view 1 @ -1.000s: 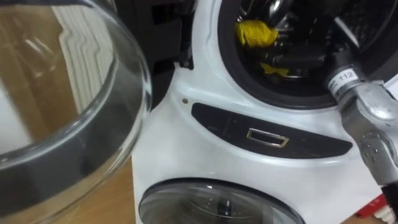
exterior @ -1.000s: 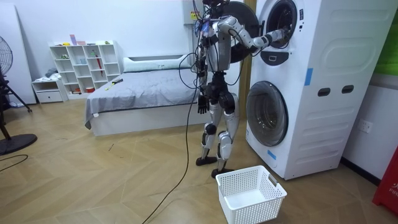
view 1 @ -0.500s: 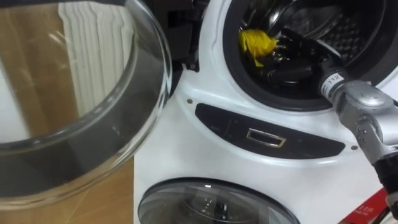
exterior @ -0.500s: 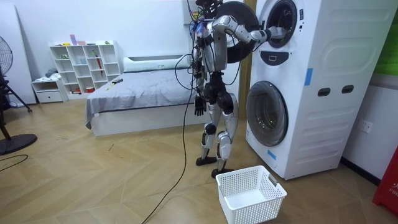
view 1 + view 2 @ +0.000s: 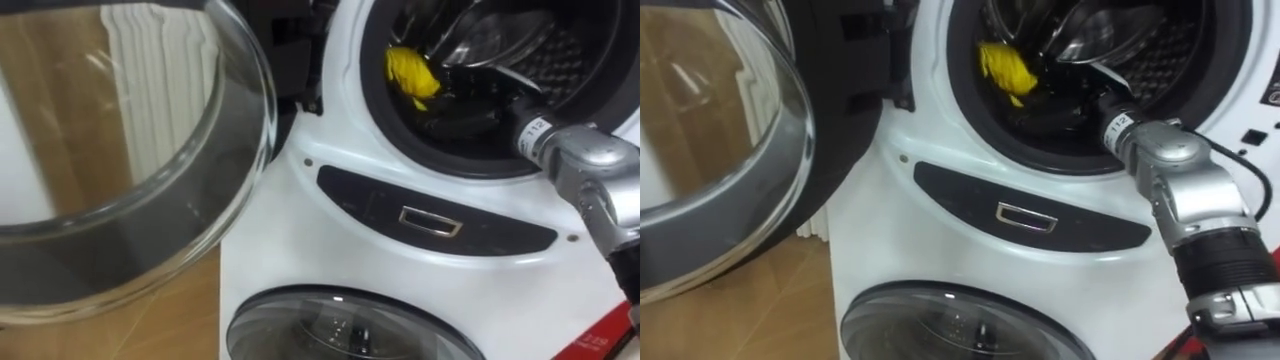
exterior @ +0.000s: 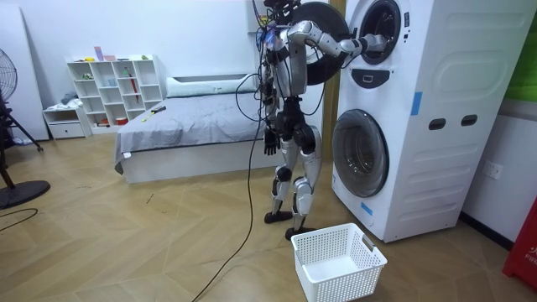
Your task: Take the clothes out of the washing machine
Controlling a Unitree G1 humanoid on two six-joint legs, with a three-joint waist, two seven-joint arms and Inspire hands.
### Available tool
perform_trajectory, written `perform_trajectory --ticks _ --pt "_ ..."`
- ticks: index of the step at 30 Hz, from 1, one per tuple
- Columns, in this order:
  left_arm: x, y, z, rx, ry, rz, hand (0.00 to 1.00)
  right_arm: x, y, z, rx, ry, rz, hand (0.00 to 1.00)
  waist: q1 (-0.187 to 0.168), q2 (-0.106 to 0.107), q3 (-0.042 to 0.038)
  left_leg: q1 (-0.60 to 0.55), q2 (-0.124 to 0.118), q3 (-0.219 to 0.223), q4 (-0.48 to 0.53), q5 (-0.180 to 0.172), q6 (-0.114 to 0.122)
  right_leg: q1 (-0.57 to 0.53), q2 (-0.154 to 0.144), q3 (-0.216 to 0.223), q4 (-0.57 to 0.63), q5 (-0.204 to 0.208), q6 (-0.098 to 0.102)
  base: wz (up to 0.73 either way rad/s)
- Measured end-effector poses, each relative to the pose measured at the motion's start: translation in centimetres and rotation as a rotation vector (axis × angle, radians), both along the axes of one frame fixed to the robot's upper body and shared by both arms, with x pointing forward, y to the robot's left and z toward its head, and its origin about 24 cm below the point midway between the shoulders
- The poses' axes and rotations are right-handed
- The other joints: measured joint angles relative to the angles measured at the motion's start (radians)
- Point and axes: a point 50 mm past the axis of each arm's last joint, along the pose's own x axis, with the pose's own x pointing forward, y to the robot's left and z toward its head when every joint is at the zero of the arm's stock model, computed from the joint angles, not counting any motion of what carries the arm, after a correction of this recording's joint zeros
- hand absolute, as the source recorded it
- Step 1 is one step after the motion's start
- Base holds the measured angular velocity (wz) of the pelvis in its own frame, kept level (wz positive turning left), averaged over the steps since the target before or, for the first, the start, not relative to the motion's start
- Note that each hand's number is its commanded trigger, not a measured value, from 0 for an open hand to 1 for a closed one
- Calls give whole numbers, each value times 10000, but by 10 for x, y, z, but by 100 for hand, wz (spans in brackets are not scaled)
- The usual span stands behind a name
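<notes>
**Right hand in drum, grip unreadable**

Right hand [image 5: 455, 108] inside the upper drum [image 5: 560, 50], just beside the yellow cloth [image 5: 410, 70] at the drum's left; cannot tell whether spread or pinching. Left hand [image 6: 268, 144] low by the hip, state unclear. Risks: closing on nothing, snagging cloth on the rim, dropping short of the basket [image 6: 336, 260].

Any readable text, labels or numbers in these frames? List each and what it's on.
White tag at the robot's right wrist: "112".
Dark control panel on the washing machine: small framed display, no legible text.
Red object at lower right: white print, cut off, unreadable.
Blue sticker on the machine's side: too small to read.
Nothing else can be quoted reliably.
</notes>
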Motion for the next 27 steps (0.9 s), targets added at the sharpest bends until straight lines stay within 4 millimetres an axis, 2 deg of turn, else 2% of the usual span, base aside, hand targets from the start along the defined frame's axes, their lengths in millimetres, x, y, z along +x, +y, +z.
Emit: perform_trajectory --ticks 4,8,14,19,23,26,27 --pt "2 -1 0 -33 -45 22 0 -3 -18 10 -587 -47 -85 100 260 88 95 131 4 -125 -211 2 -3 80 28 -202 -11 -39 0 9" --pt "4 0 0 -5 -102 -9 0 -3 -16 12 -607 -214 96 100 271 8 144 171 53 -126 -300 -3 -22 80 89 -201 -38 -46 0 0" --pt "10 3 1 58 -357 -108 0 -3 -17 13 -526 -195 136 100 267 -165 69 186 41 -113 -331 -5 -22 124 100 -185 -162 -46 0 0" --pt "5 8 3 376 -385 -195 0 -3 -16 12 -154 -127 117 100 258 -193 52 191 109 -90 -377 -5 -22 106 110 -161 -163 -46 1 0" --pt "0 11 4 580 -416 -228 0 -4 -15 14 -223 -246 111 100 260 -186 56 181 128 -49 -408 -6 -26 61 129 -131 -162 -46 0 -2" --pt "-3 11 3 587 -392 -195 0 -5 -6 26 -375 -768 327 100 179 -182 56 110 140 64 -415 -8 -30 -44 144 -16 -159 -45 -1 -9" --pt "-2 10 3 581 -418 -212 0 -5 -2 32 -429 -1079 422 100 93 -135 84 83 140 85 -382 -8 -30 -79 147 40 -166 -44 -3 -7"
